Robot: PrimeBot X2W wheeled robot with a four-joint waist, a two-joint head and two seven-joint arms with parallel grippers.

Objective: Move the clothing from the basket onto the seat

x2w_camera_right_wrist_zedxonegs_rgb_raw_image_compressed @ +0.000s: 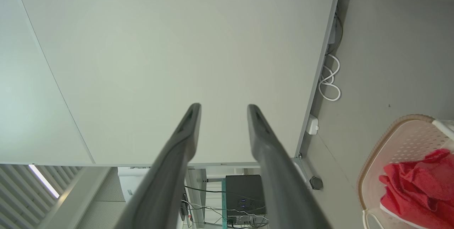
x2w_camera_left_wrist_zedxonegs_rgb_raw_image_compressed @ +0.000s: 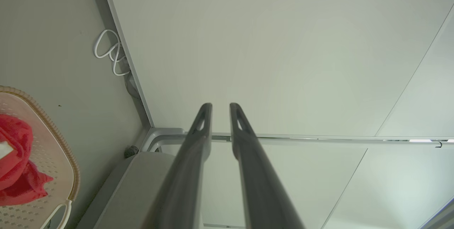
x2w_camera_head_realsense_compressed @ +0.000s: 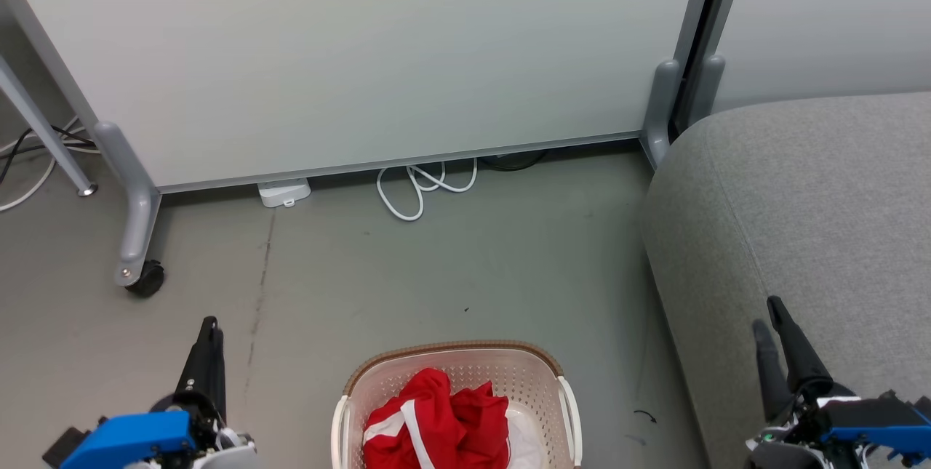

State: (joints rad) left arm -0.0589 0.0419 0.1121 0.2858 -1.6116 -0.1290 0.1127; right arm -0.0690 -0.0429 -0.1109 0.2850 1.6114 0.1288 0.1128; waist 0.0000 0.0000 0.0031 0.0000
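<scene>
- Clothing (x2w_camera_head_realsense_compressed: pixel 435 422): red bundle with white trim, crumpled inside the basket (x2w_camera_head_realsense_compressed: pixel 454 350). The basket stands on the floor (x2w_camera_head_realsense_compressed: pixel 436 273), just beside the seat (x2w_camera_head_realsense_compressed: pixel 814 200), which is on the robot's right.
- Handling (judgement): soft, light and limp. It likely drapes and trails when lifted. Not fragile.
- Hold (judgement): take the highest raised fold near the middle of the heap. Pinch deep so a single layer does not slide free, and keep off the rim.
- Left gripper (x2w_camera_left_wrist_zedxonegs_rgb_raw_image_compressed: pixel 220 106): fingers slightly parted, nothing between them, left of the basket.
- Right gripper (x2w_camera_right_wrist_zedxonegs_rgb_raw_image_compressed: pixel 222 106): fingers parted wider, empty, seen against the seat in the head view.
</scene>
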